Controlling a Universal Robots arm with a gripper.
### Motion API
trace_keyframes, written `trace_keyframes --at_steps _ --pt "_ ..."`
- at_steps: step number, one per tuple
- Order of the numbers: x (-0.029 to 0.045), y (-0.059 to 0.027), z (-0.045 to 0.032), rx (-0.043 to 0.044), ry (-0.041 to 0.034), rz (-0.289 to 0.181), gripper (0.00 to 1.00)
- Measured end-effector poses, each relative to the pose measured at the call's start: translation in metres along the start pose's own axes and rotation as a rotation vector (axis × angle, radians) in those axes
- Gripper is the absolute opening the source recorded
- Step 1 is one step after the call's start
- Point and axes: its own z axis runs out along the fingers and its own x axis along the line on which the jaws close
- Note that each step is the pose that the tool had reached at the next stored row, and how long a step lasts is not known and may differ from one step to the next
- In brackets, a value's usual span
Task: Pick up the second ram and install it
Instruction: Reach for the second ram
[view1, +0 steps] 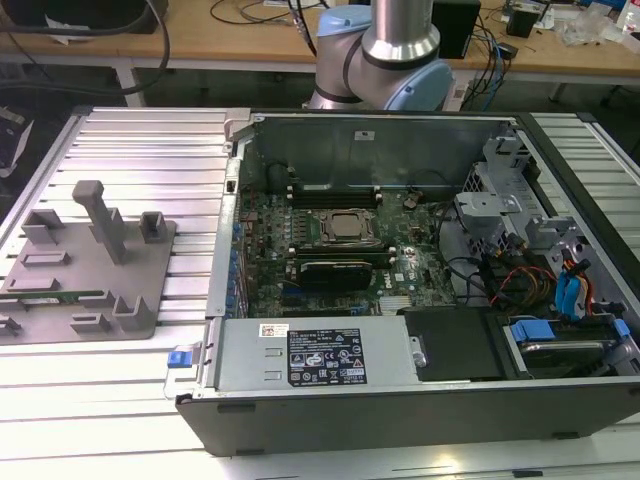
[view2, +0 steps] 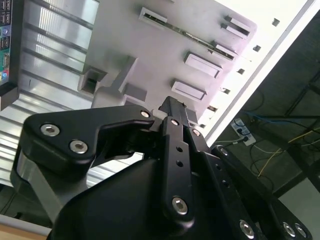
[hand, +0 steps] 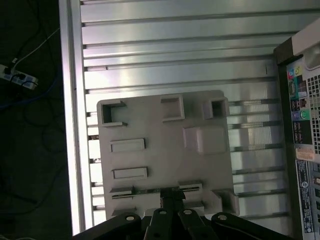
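A: On the grey holder plate (view1: 140, 272), at the exterior view's left, the second ram (view1: 60, 296) is seen seated lengthwise between two small brackets, well apart from the open computer case (view1: 350, 140). How is it expected to handle?

B: It is judged light and stiff, yet thin and easily cracked. It would best be taken at mid-length across its two flat faces, with the contact edge and chips left untouched.

A: And the end effector?

B: In the first wrist view the end effector (hand: 172, 192) is seen with its tips pressed together and nothing pinched, lined up with the middle of the stick (hand: 145, 190). Contact cannot be judged there. In the second wrist view a clear gap is shown between the two.

A: What is added by the exterior view?

B: The motherboard (view1: 340, 230) inside the case and the ribbed counter (view1: 130, 140) are laid out.
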Motion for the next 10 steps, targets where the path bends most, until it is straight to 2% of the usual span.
trace_keyframes --at_steps 7,10 --pt "0.0129 -0.0010 0.0022 0.0000 0.0001 0.000 0.08" --pt "0.0155 -0.0013 0.0028 0.0001 0.0000 0.000 0.08"
